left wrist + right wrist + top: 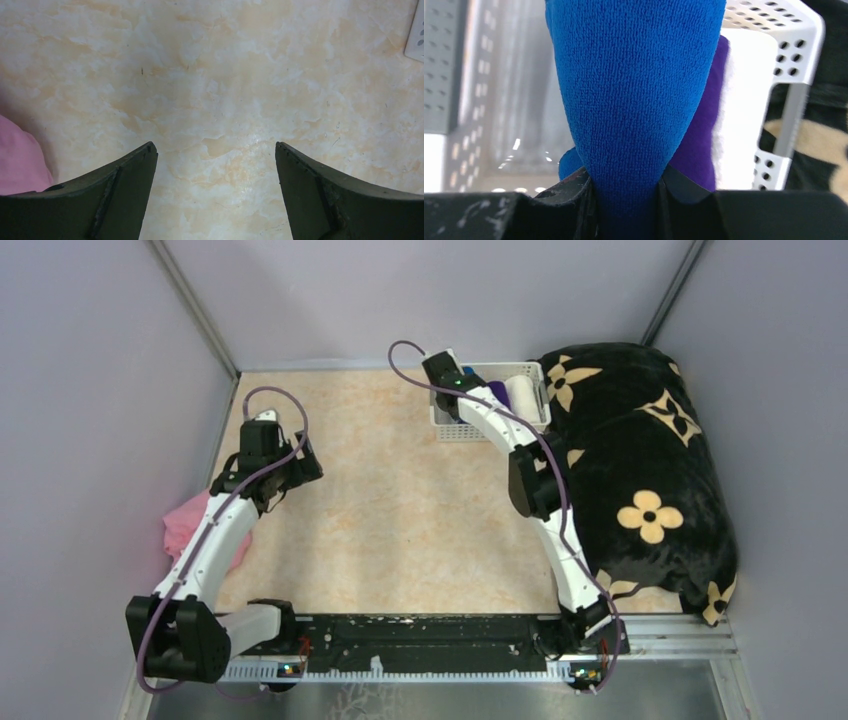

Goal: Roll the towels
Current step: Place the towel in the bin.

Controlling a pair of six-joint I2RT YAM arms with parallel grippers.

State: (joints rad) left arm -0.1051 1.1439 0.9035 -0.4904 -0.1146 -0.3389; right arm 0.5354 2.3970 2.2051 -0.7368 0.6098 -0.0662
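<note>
My right gripper (452, 376) reaches into the white perforated basket (446, 430) at the back of the table. In the right wrist view it (626, 182) is shut on the bright blue towel (634, 75), which bunches up from between the fingers. The dark purple towel (704, 125) stands right beside it, and the cream-white towel (744, 100) next to that, both inside the basket (794, 45). From above I see the purple towel (497, 392), the cream towel (523, 395) and a sliver of blue (470, 370). My left gripper (292, 483) (216, 145) is open and empty over the bare marbled table at the left.
A big black plush blanket with beige flowers (640, 460) fills the right side, touching the basket. A pink cloth (185, 525) lies at the table's left edge, under my left arm, and shows in the left wrist view (20, 160). Grey walls enclose the table.
</note>
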